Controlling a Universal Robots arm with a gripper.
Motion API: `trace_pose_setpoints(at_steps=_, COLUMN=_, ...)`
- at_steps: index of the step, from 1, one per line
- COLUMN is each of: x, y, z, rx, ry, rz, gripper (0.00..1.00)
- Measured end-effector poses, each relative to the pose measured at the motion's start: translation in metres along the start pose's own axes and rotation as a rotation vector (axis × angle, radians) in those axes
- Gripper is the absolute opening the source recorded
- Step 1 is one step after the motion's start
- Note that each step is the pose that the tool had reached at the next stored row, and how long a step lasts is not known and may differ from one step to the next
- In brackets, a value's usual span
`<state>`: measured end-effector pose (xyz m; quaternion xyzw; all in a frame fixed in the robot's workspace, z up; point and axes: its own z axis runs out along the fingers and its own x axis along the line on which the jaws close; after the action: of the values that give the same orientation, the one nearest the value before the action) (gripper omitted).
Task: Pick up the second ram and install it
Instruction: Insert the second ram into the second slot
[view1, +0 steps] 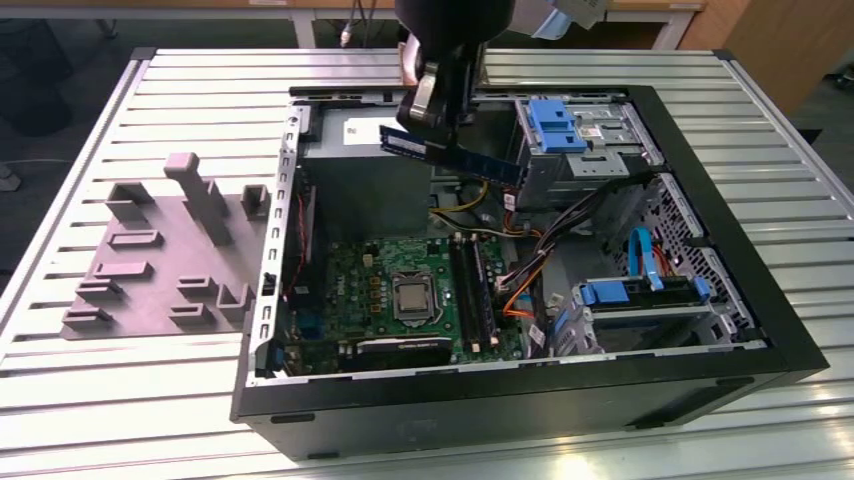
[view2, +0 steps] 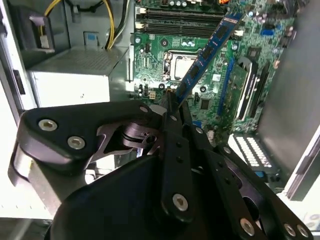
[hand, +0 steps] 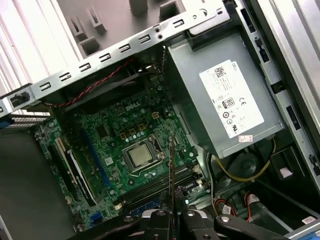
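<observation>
The second ram (view1: 481, 163), a long thin blue-green board with small chips, hangs level above the open computer case, over the gap between power supply and drive cage. My gripper (view1: 430, 128) is shut on it near its middle. In the second wrist view the stick (view2: 207, 50) juts out from the gripper (view2: 172, 107) over the motherboard. In the first wrist view it appears edge-on (hand: 171, 170), rising from the gripper (hand: 171, 214). The black memory slots (view1: 467, 285) lie below on the green motherboard (view1: 374, 270), beside the processor socket (hand: 141, 156).
The black case wall (view1: 534, 390) surrounds the work area. A grey power supply (hand: 225, 105) sits at the back, and blue drive cages (view1: 561, 125) (view1: 641, 292) with loose cables (view1: 534, 250) crowd the exterior view's right. A mauve fixture block (view1: 160, 260) rests on the slatted table.
</observation>
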<state>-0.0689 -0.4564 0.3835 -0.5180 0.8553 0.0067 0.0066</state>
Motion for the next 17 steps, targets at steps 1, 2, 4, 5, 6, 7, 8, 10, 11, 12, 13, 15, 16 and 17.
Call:
trace_pose_setpoints(at_steps=1, x=0.0, y=0.0, z=0.0002, rx=0.0004, ry=0.0002, rz=0.015, gripper=0.14)
trace_pose_setpoints(at_steps=2, x=0.0, y=0.0, z=0.0004, rx=0.0009, ry=0.0004, rz=0.031, gripper=0.14)
trace_pose_setpoints(at_steps=4, x=0.0, y=0.0, z=0.0008, rx=0.0017, ry=0.0007, rz=0.064, gripper=0.14)
trace_pose_setpoints(at_steps=5, x=0.0, y=0.0, z=0.0011, rx=0.0021, ry=0.0009, rz=0.081, gripper=0.14)
trace_pose_setpoints(at_steps=6, x=0.0, y=0.0, z=0.0013, rx=0.0025, ry=0.001, rz=0.098, gripper=0.14)
trace_pose_setpoints(at_steps=7, x=0.0, y=0.0, z=0.0015, rx=0.003, ry=0.0012, rz=0.114, gripper=0.14)
trace_pose_setpoints(at_steps=8, x=0.0, y=0.0, z=0.0018, rx=0.0034, ry=0.0013, rz=0.131, gripper=0.14)
trace_pose_setpoints(at_steps=10, x=0.0, y=0.0, z=0.0023, rx=0.0042, ry=0.0016, rz=0.164, gripper=0.14)
trace_pose_setpoints(at_steps=11, x=0.0, y=0.0, z=0.0025, rx=0.0047, ry=0.0018, rz=0.181, gripper=0.14)
trace_pose_setpoints(at_steps=12, x=0.0, y=0.0, z=0.0027, rx=0.0051, ry=0.002, rz=0.197, gripper=0.14)
trace_pose_setpoints(at_steps=13, x=0.0001, y=0.0, z=0.003, rx=0.0056, ry=0.0022, rz=0.214, gripper=0.14)
trace_pose_setpoints(at_steps=15, x=0.0001, y=0.0, z=0.0035, rx=0.0063, ry=0.0024, rz=0.247, gripper=0.14)
trace_pose_setpoints(at_steps=16, x=0.0001, y=0.0, z=0.0038, rx=0.0067, ry=0.0025, rz=0.264, gripper=0.14)
trace_pose_setpoints(at_steps=17, x=0.0001, y=0.0, z=0.004, rx=0.0072, ry=0.0027, rz=0.28, gripper=0.14)
